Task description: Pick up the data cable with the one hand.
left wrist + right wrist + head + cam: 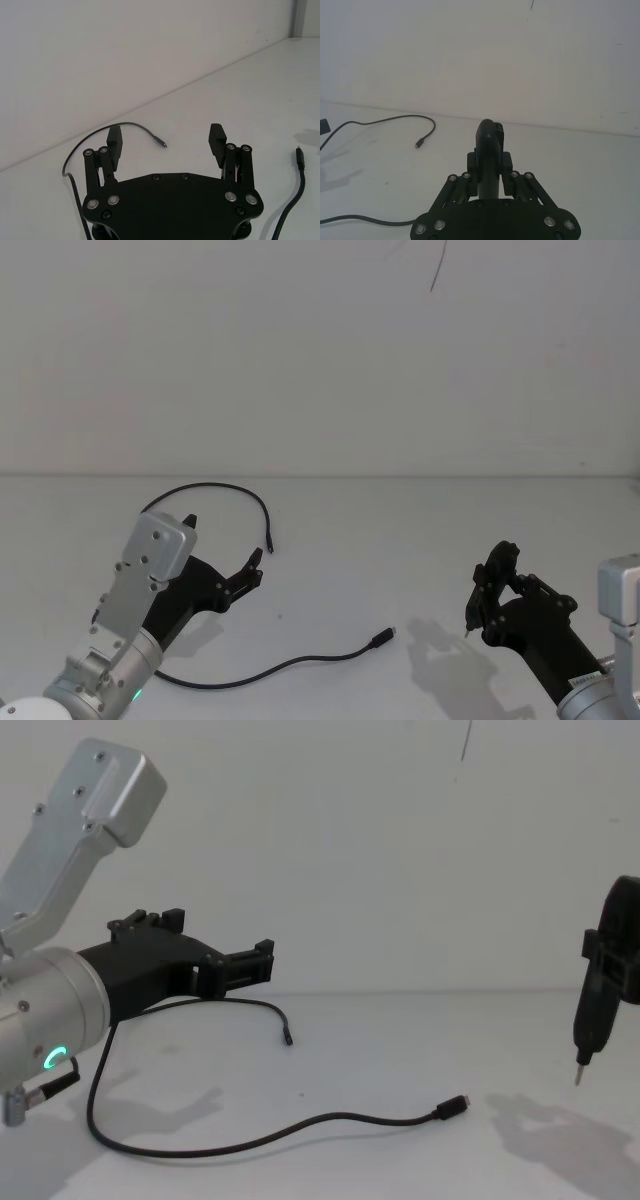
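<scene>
The data cable (215,487) is a long thin black cord lying loose on the white table. One plug (270,543) ends the arc at the back, and the other plug (381,639) lies toward the middle front. My left gripper (225,540), on the silver wrist with the green ring light, hovers open above the cable's looped part, with nothing between its fingers. In the left wrist view the back plug lies just beyond the open left gripper (166,137). My right gripper (490,590) sits at the right, shut on a dark pen-shaped tool (490,145).
The white table (400,530) runs back to a plain white wall. In the chest view the cable's long run ends in a plug (452,1107) between the two arms, and the pen tool (600,990) hangs tip-down at the right edge.
</scene>
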Available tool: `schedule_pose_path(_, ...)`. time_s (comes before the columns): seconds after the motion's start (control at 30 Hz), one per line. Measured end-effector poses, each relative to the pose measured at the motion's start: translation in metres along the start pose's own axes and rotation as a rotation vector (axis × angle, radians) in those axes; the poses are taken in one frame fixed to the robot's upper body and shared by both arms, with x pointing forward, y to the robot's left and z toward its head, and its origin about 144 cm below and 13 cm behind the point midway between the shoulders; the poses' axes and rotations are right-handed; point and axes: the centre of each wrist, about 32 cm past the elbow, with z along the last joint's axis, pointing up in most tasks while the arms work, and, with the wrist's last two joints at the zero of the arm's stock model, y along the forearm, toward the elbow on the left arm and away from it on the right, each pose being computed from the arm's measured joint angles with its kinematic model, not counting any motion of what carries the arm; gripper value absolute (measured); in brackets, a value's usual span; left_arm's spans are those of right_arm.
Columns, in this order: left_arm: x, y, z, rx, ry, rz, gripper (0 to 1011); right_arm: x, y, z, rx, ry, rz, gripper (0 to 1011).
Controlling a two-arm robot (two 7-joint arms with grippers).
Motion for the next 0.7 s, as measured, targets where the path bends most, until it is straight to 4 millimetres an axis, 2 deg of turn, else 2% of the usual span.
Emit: schedule_pose_path(0.7, 0.0000, 0.0000, -0.0001, 0.001, 0.000, 0.000, 1001, 0.0000, 0.0000, 0.0000, 0.000, 0.000, 0.000, 263)
